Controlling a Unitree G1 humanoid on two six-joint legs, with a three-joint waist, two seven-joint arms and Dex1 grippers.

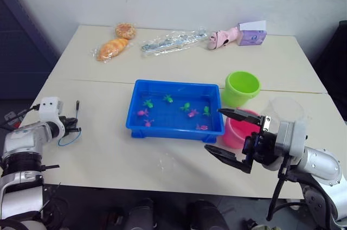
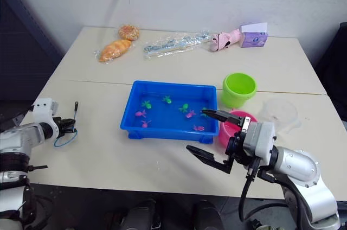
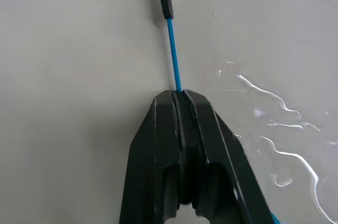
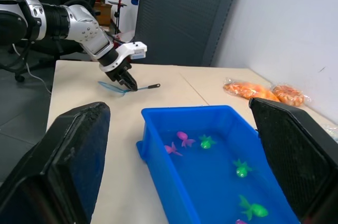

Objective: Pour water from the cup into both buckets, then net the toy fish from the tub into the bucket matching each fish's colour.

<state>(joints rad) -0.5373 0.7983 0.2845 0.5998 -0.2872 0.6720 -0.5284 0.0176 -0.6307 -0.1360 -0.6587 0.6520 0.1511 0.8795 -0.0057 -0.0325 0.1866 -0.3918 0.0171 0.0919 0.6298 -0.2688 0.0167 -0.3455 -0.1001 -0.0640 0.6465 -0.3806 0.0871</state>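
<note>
Just beyond the tips of the right gripper, whose two black fingers are standing spread wide with nothing between them, the shallow rectangular bright blue plastic tub is sitting on the cream table. Several tiny plastic toy fish, green and pink, are lying in it, so no netting appears to be done yet. Close behind that gripper's upper finger, the small round pink plastic bucket is standing, with the lime green plastic bucket just past it. Further out to that gripper's right, the clear, wide plastic measuring cup is resting upright on the table, released. Whether either bucket holds water I cannot tell, though the cup set down apart suggests the pouring step is likely finished.

Over at the far side, the left gripper is pinching its fingers closed on the thin stick handle of the small blue-rimmed net, the black end of the handle pointing away from the fingertips and the hoop lying low beside the gripper on the table. Streaks of spilled water are glistening on the tabletop near those fingers.

Judging by this, the fishing stage is only beginning: every fish remains to be scooped and sorted by colour.
</note>
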